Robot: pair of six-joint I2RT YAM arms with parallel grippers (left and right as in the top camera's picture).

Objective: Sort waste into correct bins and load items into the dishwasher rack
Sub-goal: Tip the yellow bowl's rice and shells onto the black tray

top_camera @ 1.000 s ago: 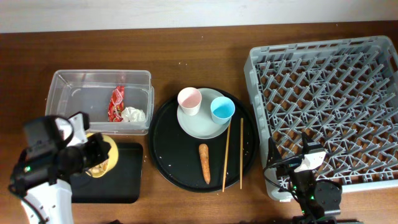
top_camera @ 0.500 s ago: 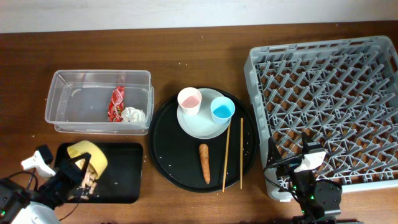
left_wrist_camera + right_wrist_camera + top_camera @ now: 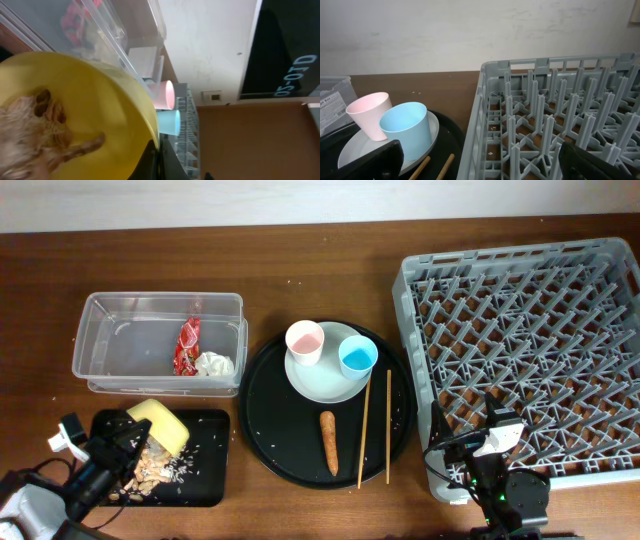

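Note:
My left gripper (image 3: 122, 448) is shut on the rim of the yellow bowl (image 3: 158, 425), which is tipped over the shallow black tray (image 3: 205, 480). Beige food scraps (image 3: 150, 468) lie scattered in that tray, and some still cling inside the bowl (image 3: 35, 130). The clear tub (image 3: 110, 330) holds the red wrapper (image 3: 187, 345) and the white tissue (image 3: 214, 364). The grey plate (image 3: 325, 380) carries the pink cup (image 3: 304, 342) and the blue cup (image 3: 357, 356). The carrot stick (image 3: 328, 442) and two chopsticks (image 3: 364, 430) lie beside it. My right gripper (image 3: 490, 448) is open and empty at the front left corner of the dishwasher rack (image 3: 530, 350).
The plate, carrot stick and chopsticks sit on a large round black tray (image 3: 275, 420) between the bins and the rack. The right wrist view shows the rack wall (image 3: 485, 115) close by, with both cups (image 3: 406, 127) to its left.
My left arm has drawn back toward the front left and tipped the yellow bowl. Scraps have spilled from it onto the shallow black tray. The right arm has not moved.

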